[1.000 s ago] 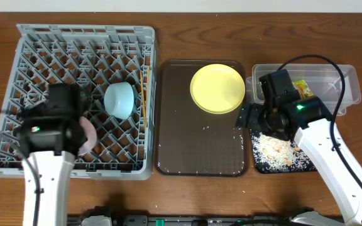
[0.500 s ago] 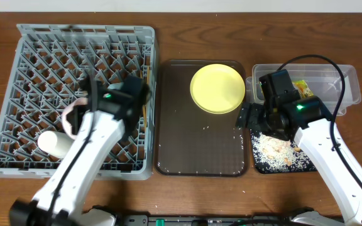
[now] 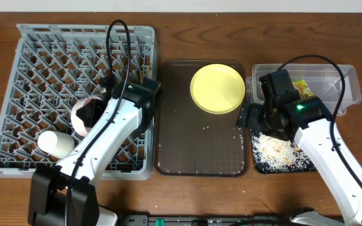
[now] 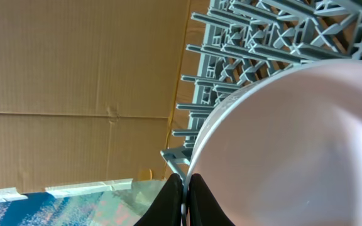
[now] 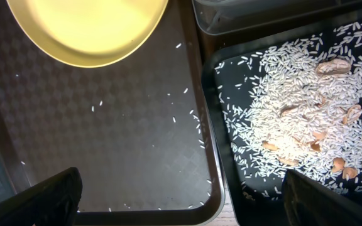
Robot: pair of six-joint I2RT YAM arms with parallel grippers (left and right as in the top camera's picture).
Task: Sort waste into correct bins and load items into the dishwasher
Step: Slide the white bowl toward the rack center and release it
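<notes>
Left gripper moved from rack's lower left toward its centre in last second; right arm unmoved.
- Left gripper (image 4: 182, 199) pinched on rim of pinkish-white bowl (image 4: 281, 144), held over dish rack (image 3: 43, 44).
- Right gripper (image 5: 181, 182) spread wide, empty, above edge of brown serving tray (image 5: 137, 125), beside black tray (image 3: 281, 170).
- Advice: tip bowl on edge, seat rim between pegs, let go only once propped. Mind chopsticks (image 3: 147, 70) under forearm.
- Count: one yellow plate (image 3: 217, 88), one white cup (image 3: 55, 143), one pinkish bowl, one clear tub (image 3: 351, 72), one wrapper (image 3: 303, 88).
- Chopstick number unclear; rice many grains.
</notes>
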